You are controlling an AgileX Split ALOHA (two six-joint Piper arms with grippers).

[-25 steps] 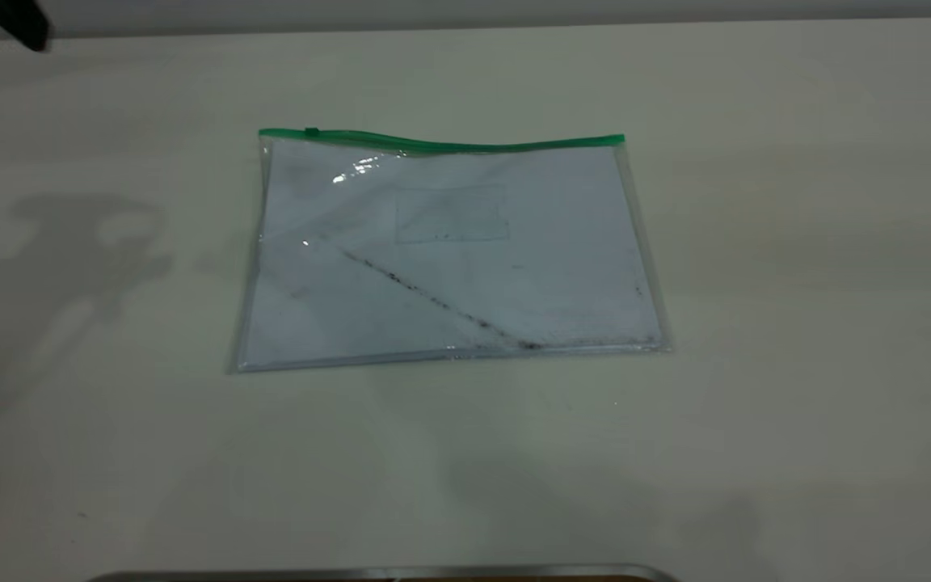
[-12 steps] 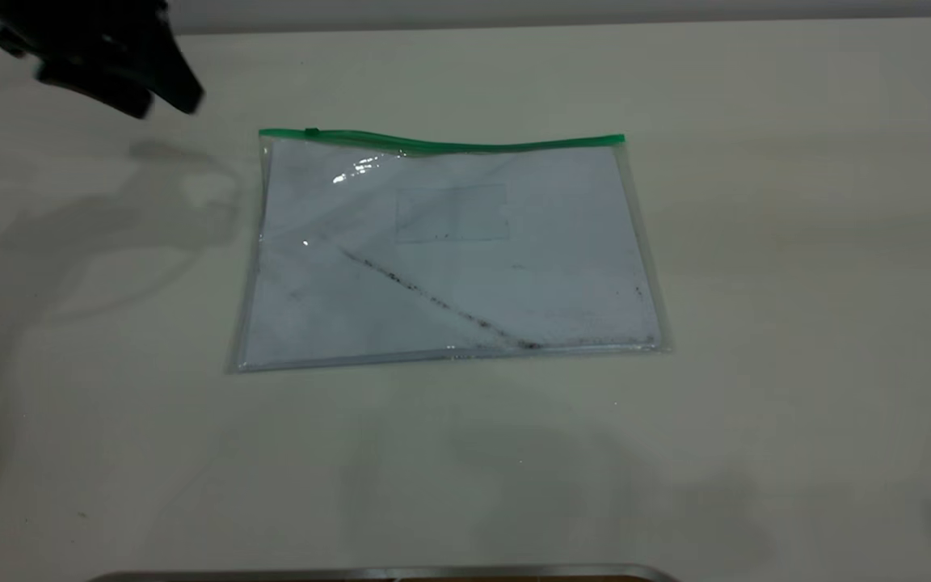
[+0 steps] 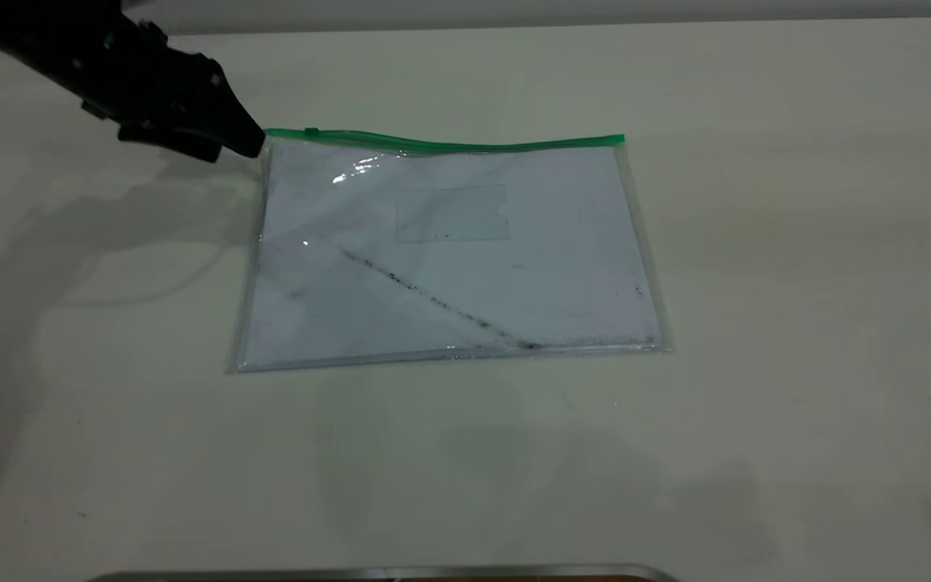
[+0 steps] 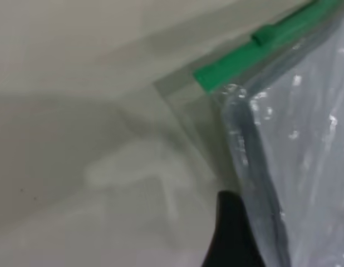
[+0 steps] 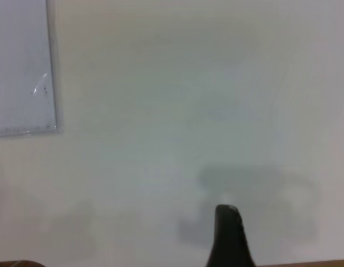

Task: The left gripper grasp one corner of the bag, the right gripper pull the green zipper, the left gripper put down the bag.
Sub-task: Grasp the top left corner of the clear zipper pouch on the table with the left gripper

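Note:
The bag (image 3: 449, 250) lies flat on the table, a clear pouch with a white sheet and a dark diagonal smudge. The green zipper (image 3: 465, 146) runs along its far long edge, with the slider tab (image 3: 312, 131) near the left end. My left gripper (image 3: 246, 147) is open, low at the far left corner of the bag (image 3: 267, 136). In the left wrist view one finger (image 4: 232, 233) stands just beside the bag's short edge (image 4: 255, 167), below the green strip's end (image 4: 211, 78). My right gripper (image 5: 227, 228) hovers over bare table off the bag's near right corner (image 5: 52, 125).
The pale table (image 3: 797, 242) stretches wide on all sides of the bag. A metal-rimmed edge (image 3: 385, 572) shows at the near border. The table's far edge (image 3: 514, 24) meets a grey wall.
My left gripper has come in from the far left and down to the bag's green-tipped corner. The bag has not moved.

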